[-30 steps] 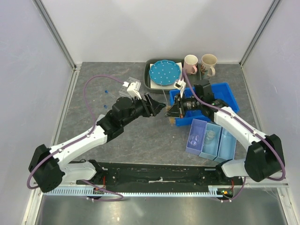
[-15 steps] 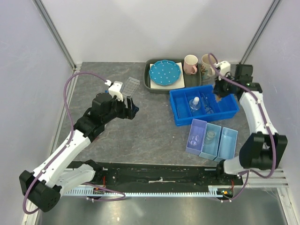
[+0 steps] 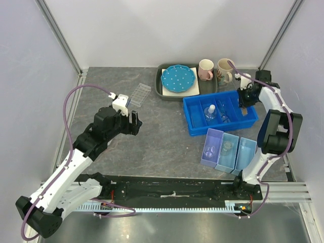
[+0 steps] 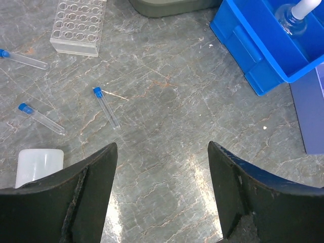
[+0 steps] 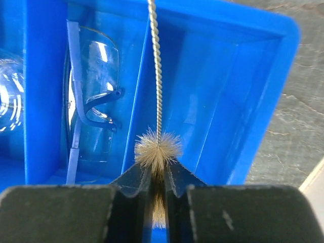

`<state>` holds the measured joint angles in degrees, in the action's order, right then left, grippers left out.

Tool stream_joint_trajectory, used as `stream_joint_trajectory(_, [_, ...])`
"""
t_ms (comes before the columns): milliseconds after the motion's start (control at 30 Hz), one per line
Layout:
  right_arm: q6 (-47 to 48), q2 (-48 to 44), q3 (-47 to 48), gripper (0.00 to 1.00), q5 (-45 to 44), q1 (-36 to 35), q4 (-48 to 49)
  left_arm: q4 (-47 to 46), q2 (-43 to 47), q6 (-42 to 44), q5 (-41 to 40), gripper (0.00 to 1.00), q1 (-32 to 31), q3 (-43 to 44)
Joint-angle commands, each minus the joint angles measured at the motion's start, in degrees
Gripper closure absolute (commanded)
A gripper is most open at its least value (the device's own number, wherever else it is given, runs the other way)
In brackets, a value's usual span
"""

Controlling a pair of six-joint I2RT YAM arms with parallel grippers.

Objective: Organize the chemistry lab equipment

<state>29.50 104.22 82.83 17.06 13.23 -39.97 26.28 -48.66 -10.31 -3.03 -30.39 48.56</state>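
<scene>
The right gripper (image 5: 158, 174) is pinched almost shut on the bristle tuft of the tube brush (image 5: 157, 76). The brush's twisted wire stem runs off to one side from the fingertips, so its long axis lies roughly across the line of the hand. Brush and fingers sit over the end compartment of the blue bin (image 5: 255, 101), with the stem parallel to the divider. Clear safety glasses (image 5: 96, 96) lie in the next compartment. Whether the bristles touch the bin floor cannot be told. In the overhead view this gripper (image 3: 244, 96) is at the bin's far right corner (image 3: 251, 112), so lowering and letting go looks like all that step needs. The left gripper (image 4: 162, 192) is spread wide and holds nothing, hovering over bare table top. The closest blue-capped tube (image 4: 106, 107) lies flat just ahead and a little left of the gap between the fingers. Its cap is at the far end and its length runs nearly away from the hand, tilted slightly. Two more tubes (image 4: 41, 118) lie further left, and the clear test-tube rack (image 4: 78, 25) stands beyond them. The left arm (image 3: 96, 134) is plainly the nearer one for these. Gripping across the tube's width would probably call for a small shift left and forward.
</scene>
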Motion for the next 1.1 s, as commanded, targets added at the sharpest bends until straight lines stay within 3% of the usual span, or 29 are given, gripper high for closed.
stream_joint_trajectory(0, [0.65, 2.82, 0.41, 0.82, 0.61, 0.12, 0.33, -0.27, 1.38, 2.31, -1.54, 0.21, -0.02, -0.22])
stream_joint_trajectory(367, [-0.75, -4.28, 0.58, 0.39, 4.12, 1.44, 0.15, -0.27, 1.03, 2.04, -2.07, 0.21, -0.02, -0.48])
stream_joint_trajectory(567, [-2.51, -10.61, -0.47, 0.32, 8.77, 1.44, 0.24, -0.71, 0.68, 1.87, -2.86, 0.21, -0.02, -0.65])
stream_joint_trajectory(633, [-3.39, -13.6, -1.61, 0.3, 13.93, 1.36, 0.59, -0.88, 0.41, 1.78, -2.95, 0.21, -0.02, -0.74])
stream_joint_trajectory(867, [-9.36, -24.14, -15.05, 0.2, 30.38, 1.18, 9.35, -1.23, -0.64, 0.99, -3.13, 0.2, -0.02, -1.18])
stream_joint_trajectory(1067, [-10.78, -32.41, -25.07, 0.04, 34.71, 1.18, 16.75, -2.64, -0.9, -1.64, -2.6, 0.09, 0.24, -2.24])
